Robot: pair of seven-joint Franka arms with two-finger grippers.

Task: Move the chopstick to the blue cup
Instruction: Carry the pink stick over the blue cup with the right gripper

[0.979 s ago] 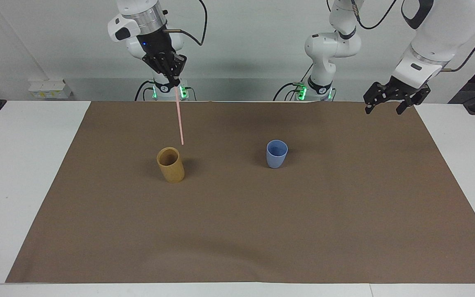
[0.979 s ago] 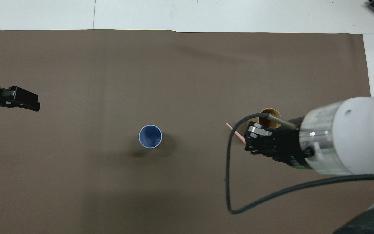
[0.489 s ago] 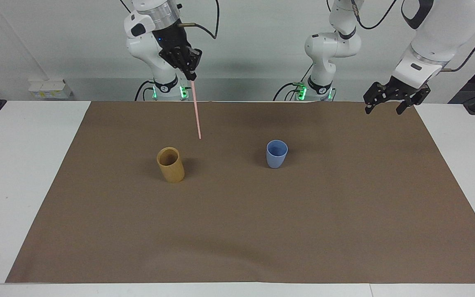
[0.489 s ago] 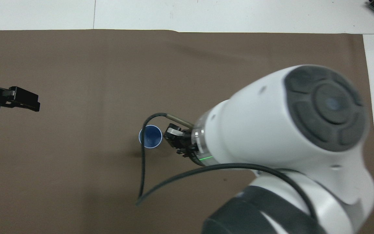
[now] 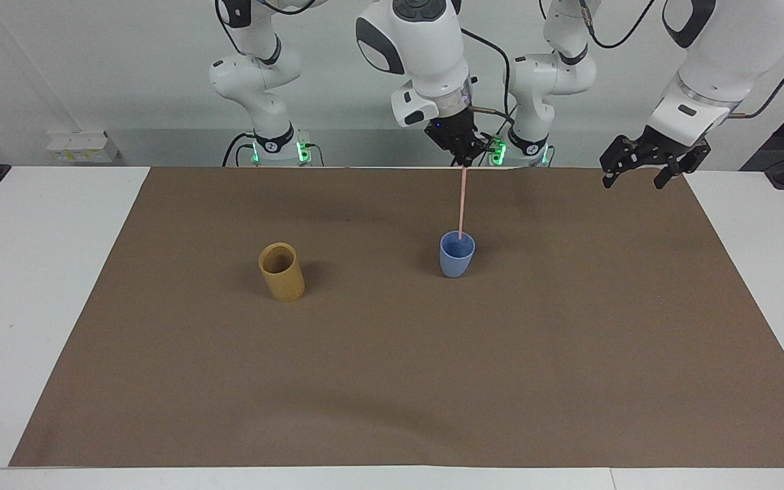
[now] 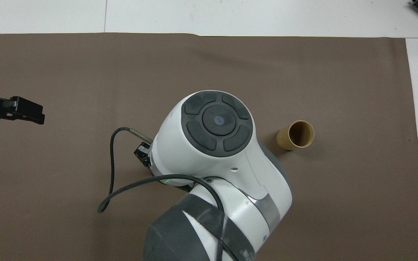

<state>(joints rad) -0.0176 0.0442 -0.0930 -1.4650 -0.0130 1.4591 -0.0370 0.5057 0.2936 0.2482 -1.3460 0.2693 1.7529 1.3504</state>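
Chopstick pinched upright in right gripper, lower tip at blue cup mouth. Insertion step; next needed straight lowering, then release. Left gripper spread empty, waited over tabletop's left-arm end.

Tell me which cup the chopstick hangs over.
The blue cup: the chopstick, held by the right gripper, hangs above it, not the tan wooden cup.
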